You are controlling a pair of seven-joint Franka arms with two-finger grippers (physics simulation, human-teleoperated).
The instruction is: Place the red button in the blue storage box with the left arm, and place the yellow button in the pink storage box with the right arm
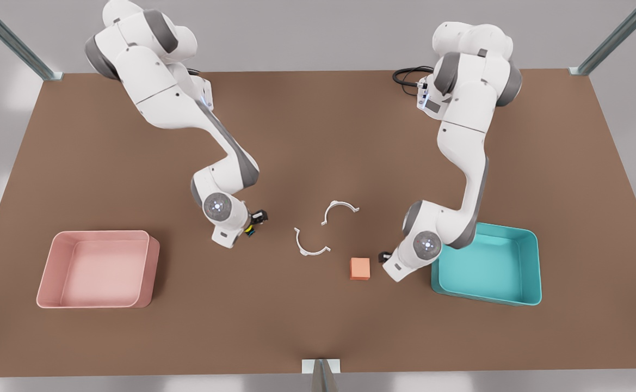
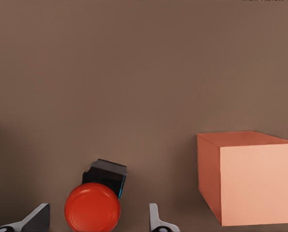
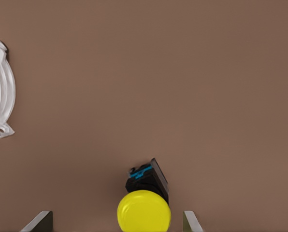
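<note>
Front view: left gripper [image 1: 384,257] low over the brown table [image 1: 318,337], between orange-pink cube [image 1: 360,268] and blue storage box [image 1: 486,265]. Jaws spread, straddling red button [image 2: 92,209], no contact. Cube just beside it. Right gripper [image 1: 258,222] well apart from the cube, between pink storage box [image 1: 98,269] and two white clamp halves [image 1: 312,245]. Jaws spread around yellow button [image 3: 144,211], not pinching.

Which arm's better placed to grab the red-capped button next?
Left. The left gripper has its open fingers on either side of the small red-capped button on a black base, beside the orange-pink cube. The right gripper is open around the yellow-capped button instead.
</note>
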